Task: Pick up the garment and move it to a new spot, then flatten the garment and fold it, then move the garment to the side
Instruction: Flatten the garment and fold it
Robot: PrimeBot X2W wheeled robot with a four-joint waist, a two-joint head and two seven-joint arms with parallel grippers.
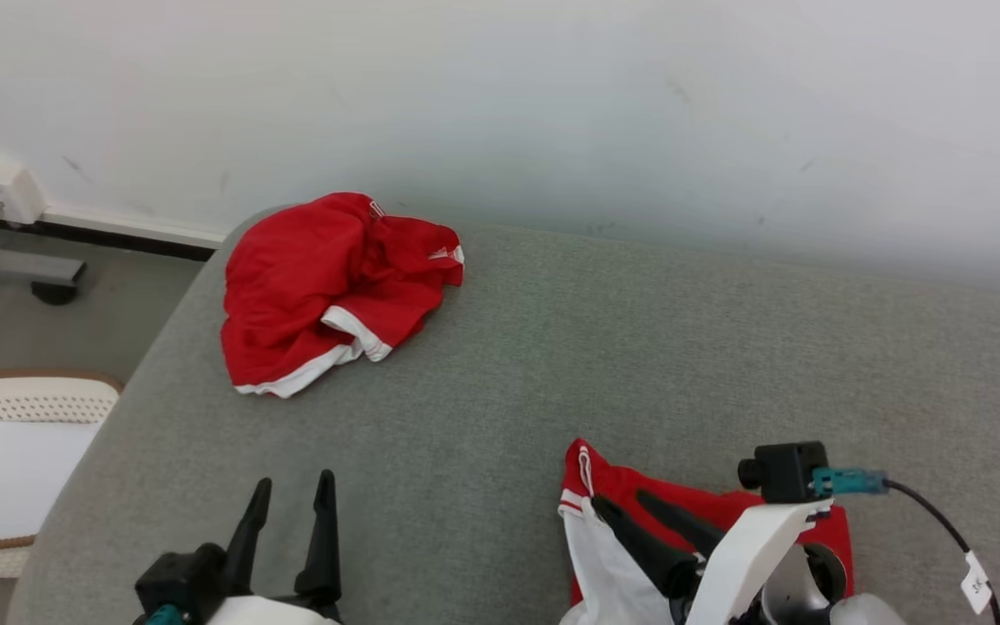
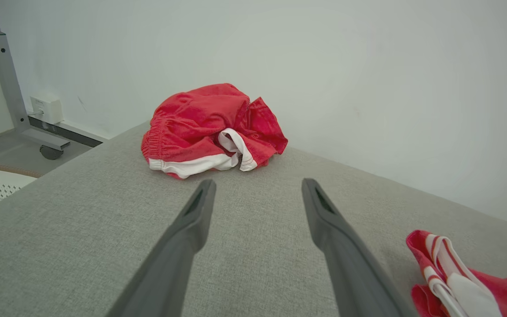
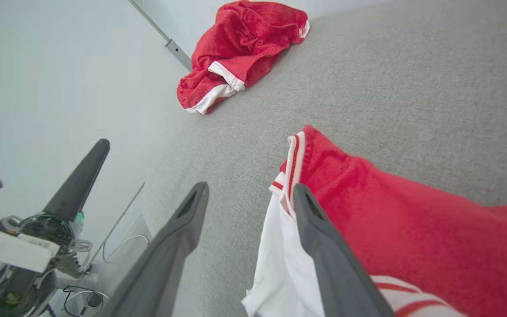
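Two red garments lie on the grey cloth-covered surface [image 1: 639,347]. One is a crumpled red garment with white trim [image 1: 326,286] [image 2: 209,127] [image 3: 240,57], at the far left near the wall. The other is a red and white garment [image 1: 613,486] [image 2: 456,281] [image 3: 390,220], flat at the near right. My right gripper [image 1: 621,500] [image 3: 250,188] is open at that garment's left edge. One finger rests over the cloth, and white fabric reaches into the gap. My left gripper [image 1: 293,484] [image 2: 258,182] is open above bare surface, pointing toward the crumpled garment, well short of it.
A white perforated basket [image 1: 23,408] stands on the floor past the surface's left edge. A metal frame foot with a wheel [image 1: 31,278] and a wall socket box [image 1: 1,187] sit at the far left. The pale wall [image 1: 639,104] runs along the far edge.
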